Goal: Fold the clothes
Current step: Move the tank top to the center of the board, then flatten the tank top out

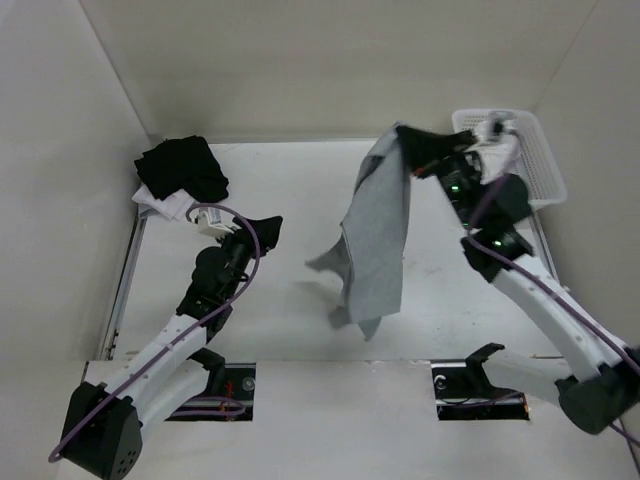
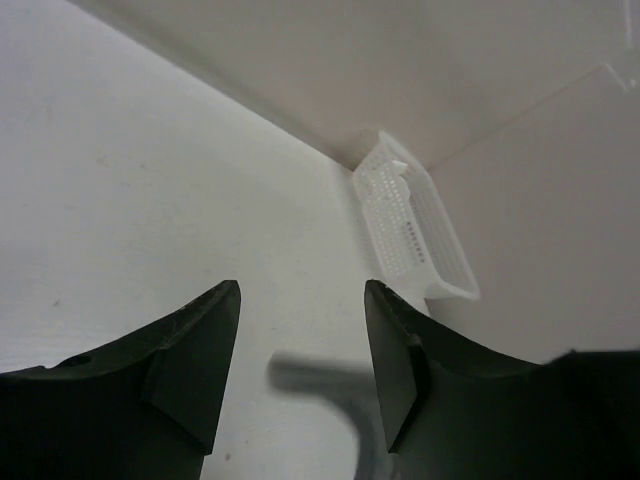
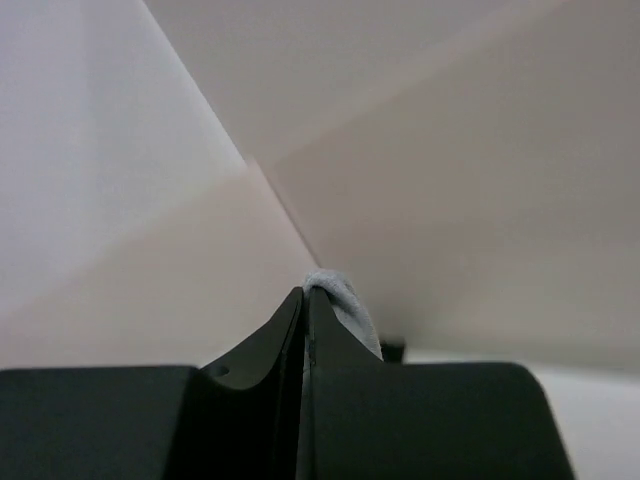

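Grey knit tank top (image 1: 375,235) hangs in the air over the right-middle of the table (image 1: 270,330), bunched into a long vertical drape. I can't tell whether its lower end touches the surface. My right gripper (image 1: 415,150) holds it by the top edge, raised near the far right corner, just beside the white basket (image 1: 535,160). On the right wrist view the right gripper (image 3: 305,300) has its jaws pressed together, with a small fold of the tank top (image 3: 345,305) pinched at the tips and sticking out to one side.

My left gripper (image 1: 268,228) sits over the left half of the table, well apart from the tank top. On the left wrist view the left gripper (image 2: 302,300) stands with jaws parted, nothing between them, with the tank top's hanging end, bare table and the basket (image 2: 415,220) in the far corner beyond.

A black garment pile (image 1: 182,168) lies at the far left corner, with a white cloth (image 1: 165,205) poking out at its near edge.
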{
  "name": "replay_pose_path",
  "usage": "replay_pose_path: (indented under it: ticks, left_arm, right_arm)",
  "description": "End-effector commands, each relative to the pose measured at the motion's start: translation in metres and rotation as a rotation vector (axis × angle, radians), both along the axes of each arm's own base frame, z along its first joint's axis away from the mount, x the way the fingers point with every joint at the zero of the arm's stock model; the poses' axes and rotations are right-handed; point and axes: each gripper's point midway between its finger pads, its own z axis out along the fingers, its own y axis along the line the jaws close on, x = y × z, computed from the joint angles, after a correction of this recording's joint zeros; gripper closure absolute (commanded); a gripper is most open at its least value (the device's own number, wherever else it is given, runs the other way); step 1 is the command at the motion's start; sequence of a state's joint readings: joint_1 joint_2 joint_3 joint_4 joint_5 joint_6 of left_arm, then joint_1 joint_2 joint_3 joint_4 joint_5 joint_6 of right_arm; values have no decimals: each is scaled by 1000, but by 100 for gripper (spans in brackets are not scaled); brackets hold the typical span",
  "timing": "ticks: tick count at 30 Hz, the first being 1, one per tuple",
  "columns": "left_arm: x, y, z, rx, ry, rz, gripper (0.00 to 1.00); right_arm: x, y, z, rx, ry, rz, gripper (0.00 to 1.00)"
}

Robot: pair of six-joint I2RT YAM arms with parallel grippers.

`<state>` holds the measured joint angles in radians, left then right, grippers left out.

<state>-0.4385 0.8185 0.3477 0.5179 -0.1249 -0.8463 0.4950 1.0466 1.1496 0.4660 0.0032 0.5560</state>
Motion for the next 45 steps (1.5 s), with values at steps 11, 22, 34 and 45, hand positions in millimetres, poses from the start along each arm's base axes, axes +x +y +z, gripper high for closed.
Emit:
replay_pose_path:
  ticks: [11,22,34,45]
  left_arm:
    - [0,4,-38,19,115,-4,48]
    - [-2,-8,-76,-26,209,-65,47]
    - [-13,15,-164,124,475,-22,48]
    - [1,-8,-177,223,469,-47,48]
  right_arm:
    - [62,150,-229,-315,536,308,98]
    - [26,164,-297,-325,740,265,99]
    - [-87,149,-393,-475,951,299,44]
    - [91,106,-389,-539,833,-46,74]
